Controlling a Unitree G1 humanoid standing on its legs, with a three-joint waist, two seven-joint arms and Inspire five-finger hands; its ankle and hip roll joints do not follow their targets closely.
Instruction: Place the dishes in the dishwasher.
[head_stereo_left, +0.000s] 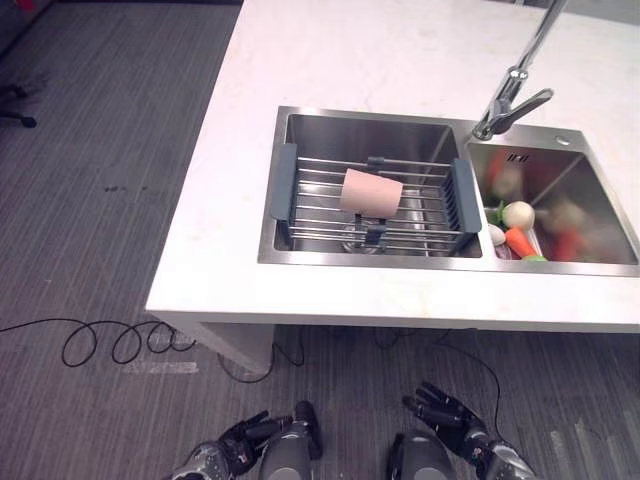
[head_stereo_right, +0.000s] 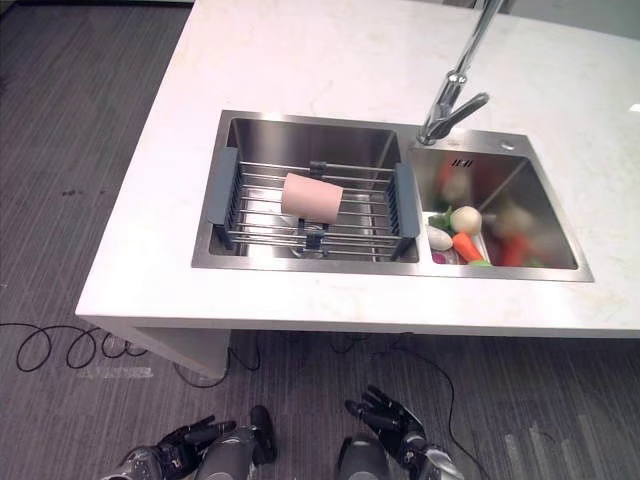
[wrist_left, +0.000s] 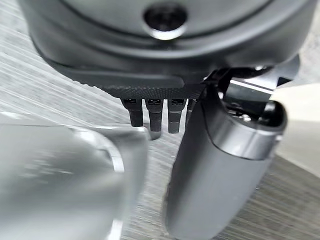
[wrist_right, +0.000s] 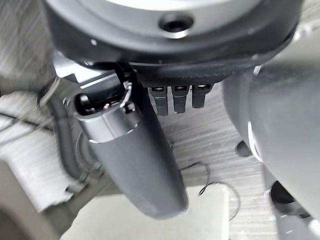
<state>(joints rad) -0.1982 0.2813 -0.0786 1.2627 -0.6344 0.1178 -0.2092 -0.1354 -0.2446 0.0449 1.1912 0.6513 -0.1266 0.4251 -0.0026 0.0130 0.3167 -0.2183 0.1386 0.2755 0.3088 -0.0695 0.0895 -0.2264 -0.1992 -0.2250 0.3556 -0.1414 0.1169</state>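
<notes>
Down low, the left hand hangs with fingers loosely extended, holding nothing, and the right hand matches it, fingers relaxed and spread, touching nothing, both well apart from the counter. Up above, a pink cup lies on its side on the wire rack spanning the left sink basin. The right basin holds what look like toy vegetables, beneath the faucet.
</notes>
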